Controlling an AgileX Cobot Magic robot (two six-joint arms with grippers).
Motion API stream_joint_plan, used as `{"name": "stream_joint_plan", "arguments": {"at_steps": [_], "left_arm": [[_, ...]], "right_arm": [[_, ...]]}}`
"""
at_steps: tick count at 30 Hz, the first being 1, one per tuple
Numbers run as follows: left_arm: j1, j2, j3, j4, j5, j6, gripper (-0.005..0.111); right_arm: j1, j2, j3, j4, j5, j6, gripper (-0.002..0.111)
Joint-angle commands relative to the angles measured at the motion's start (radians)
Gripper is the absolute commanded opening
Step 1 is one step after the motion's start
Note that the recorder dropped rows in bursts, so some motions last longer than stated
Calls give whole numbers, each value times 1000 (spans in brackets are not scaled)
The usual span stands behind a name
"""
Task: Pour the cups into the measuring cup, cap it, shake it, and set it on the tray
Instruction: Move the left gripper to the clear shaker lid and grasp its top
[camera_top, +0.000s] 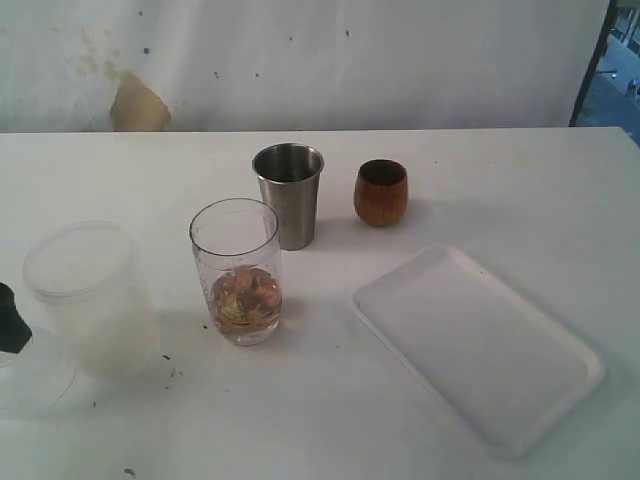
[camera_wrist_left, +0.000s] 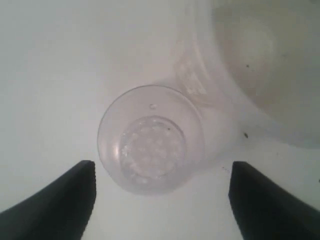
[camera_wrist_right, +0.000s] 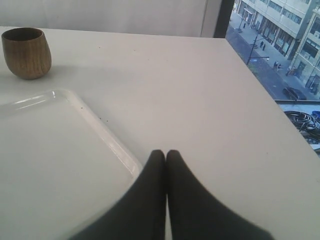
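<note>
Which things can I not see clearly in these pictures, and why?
- Tapered brushed-steel tumbler, exterior view: its own wall hides the bottom.
- Rounded brown wooden cup, exterior and right wrist views: inside too dark.
- Brownish pieces in the tall clear cylinder, exterior view: too blurred to identify.

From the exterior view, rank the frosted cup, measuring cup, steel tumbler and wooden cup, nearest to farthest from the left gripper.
From the left gripper, at that view's left edge:
1. frosted cup, right beside it, front left.
2. measuring cup, left of centre.
3. steel tumbler, just behind the measuring cup.
4. wooden cup, to the tumbler's right, at the back.
</note>
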Motion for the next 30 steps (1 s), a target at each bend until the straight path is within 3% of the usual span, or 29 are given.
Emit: {"name": "stream_joint_plan", "arguments": {"at_steps": [1, 6, 12, 20, 24, 28, 30], "left_arm": [[-52, 30, -7, 102, -40, -65, 71], [-55, 58, -7, 158, -52, -108, 71], [-55, 60, -5, 11, -80, 13, 70], [-55, 60, 64, 50, -144, 13, 70], [-55, 60, 66, 53, -158, 13, 51], [-55, 60, 66, 86, -115, 13, 5], [-55, 60, 66, 121, -72, 12, 0]], "right_arm": [[-8, -5, 5, -2, -3, 2, 0], [-8, -5, 5, -2, -3, 2, 0], [-8, -5, 5, -2, -3, 2, 0], [-8, -5, 5, -2, -3, 2, 0], [-8, -5, 5, -2, -3, 2, 0], [-8, -5, 5, -2, -3, 2, 0], [-8, -5, 5, -2, -3, 2, 0]]}}
